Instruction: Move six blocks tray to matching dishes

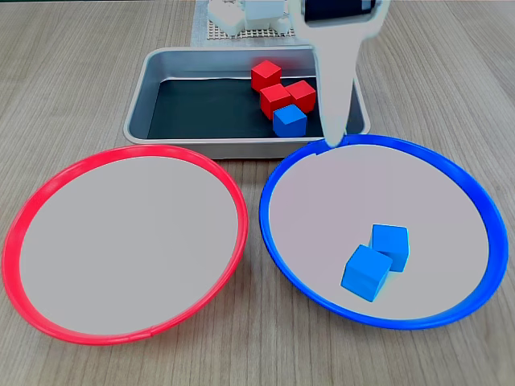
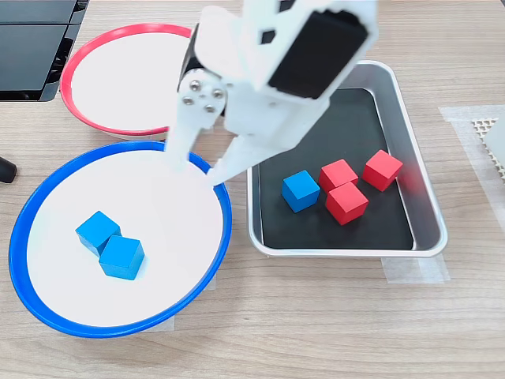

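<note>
The pincer point(image 2: 193, 171) hangs nearly shut and empty over the blue dish's point(image 2: 35, 312) rim beside the tray point(image 2: 347, 249). The last blue block point(image 2: 301, 191) lies just inside the tray, to the right in this fixed view, touching a red block point(image 2: 346, 203).

My arm comes down from the top centre of a fixed view, white, with a black block on the wrist at the upper right of centre. My gripper point(image 2: 193, 170) points down and to the left, its two fingers point(image 2: 180, 138) parted with nothing between them. In the other fixed view my fingers point(image 1: 336, 88) hang as one pale taper from the top edge, right of centre.
</note>
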